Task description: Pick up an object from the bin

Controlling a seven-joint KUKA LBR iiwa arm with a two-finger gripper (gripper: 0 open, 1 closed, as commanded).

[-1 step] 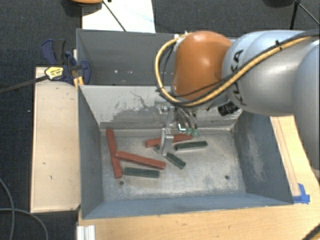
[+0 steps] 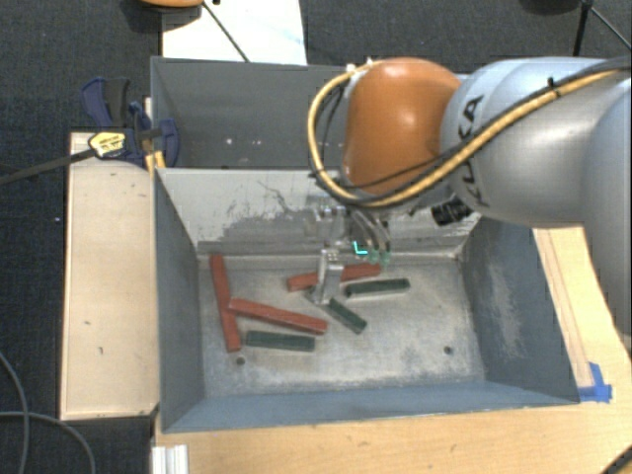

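My gripper [image 2: 327, 290] hangs low in the middle of the bin, under the orange wrist cover. Its tip comes down on a small cluster of sticks. A short red stick [image 2: 302, 283] pokes out to its left. A dark green stick [image 2: 377, 287] lies just to its right. Another short dark green stick [image 2: 348, 316] lies slanted just in front of the tip. Nothing shows held in the gripper.
Left of the cluster a long red stick [image 2: 277, 315] lies across the floor, meeting an upright red stick [image 2: 223, 302] near the left wall. A dark green stick [image 2: 279, 341] lies in front of them. The arm covers the bin's back right.
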